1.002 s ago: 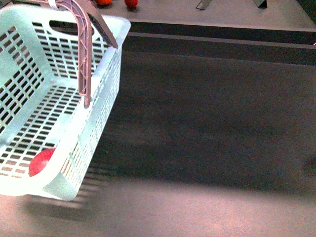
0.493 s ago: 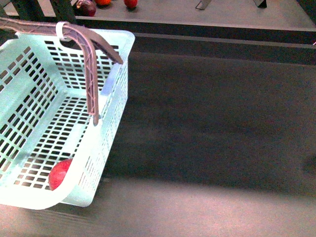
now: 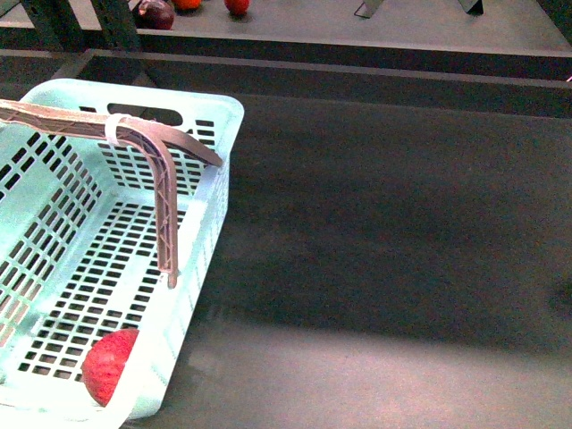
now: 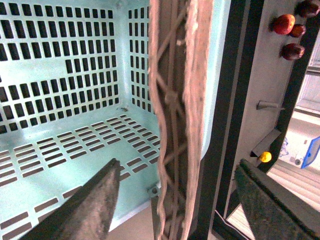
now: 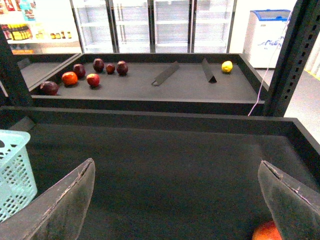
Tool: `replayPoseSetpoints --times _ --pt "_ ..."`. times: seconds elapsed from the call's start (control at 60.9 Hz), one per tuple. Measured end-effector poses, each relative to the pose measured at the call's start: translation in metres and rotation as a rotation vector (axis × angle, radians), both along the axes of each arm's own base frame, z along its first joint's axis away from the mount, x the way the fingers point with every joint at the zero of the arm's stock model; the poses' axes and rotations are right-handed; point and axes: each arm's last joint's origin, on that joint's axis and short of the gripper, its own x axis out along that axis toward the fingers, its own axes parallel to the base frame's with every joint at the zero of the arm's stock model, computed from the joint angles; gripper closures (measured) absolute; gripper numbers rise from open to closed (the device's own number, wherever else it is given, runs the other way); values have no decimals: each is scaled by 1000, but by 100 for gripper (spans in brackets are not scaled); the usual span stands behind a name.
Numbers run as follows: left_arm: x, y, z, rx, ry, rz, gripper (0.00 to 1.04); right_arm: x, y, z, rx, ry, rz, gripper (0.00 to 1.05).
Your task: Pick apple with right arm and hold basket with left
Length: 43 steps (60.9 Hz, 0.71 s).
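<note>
The apple (image 3: 110,365) is already lying in the near corner of the basket (image 3: 211,192) on the dark bench (image 3: 384,223) — the right hand (image 5: 177,200) is gaping empty, and the left hand (image 4: 182,200) is straddling the handle (image 4: 175,100) wide open, not gripping.

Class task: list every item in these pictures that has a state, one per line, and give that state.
basket: upright, open-topped, one apple inside.
handle: raised, running between the left hand's fingers.
apple: lying on the basket floor in the near corner.
left hand: open, fingers on either side of the handle, not clamped.
right hand: open, holding nothing, above the dark shelf.
</note>
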Motion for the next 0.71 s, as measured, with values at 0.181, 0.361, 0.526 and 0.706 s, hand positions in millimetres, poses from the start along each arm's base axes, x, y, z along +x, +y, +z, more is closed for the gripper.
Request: replayPoseSetpoints --times 0.181,0.361,0.526,0.706 --pt "-24 -9 42 61 -118 59 7 0 0 0 0 0 0 9" --pt "-27 -10 42 219 -315 -48 16 0 0 0 0 0 0 9" --pt "-57 -1 29 940 -665 -308 47 0 0 0 0 0 0 9" --pt "-85 7 19 1316 -650 -438 81 0 0 0 0 0 0 9"
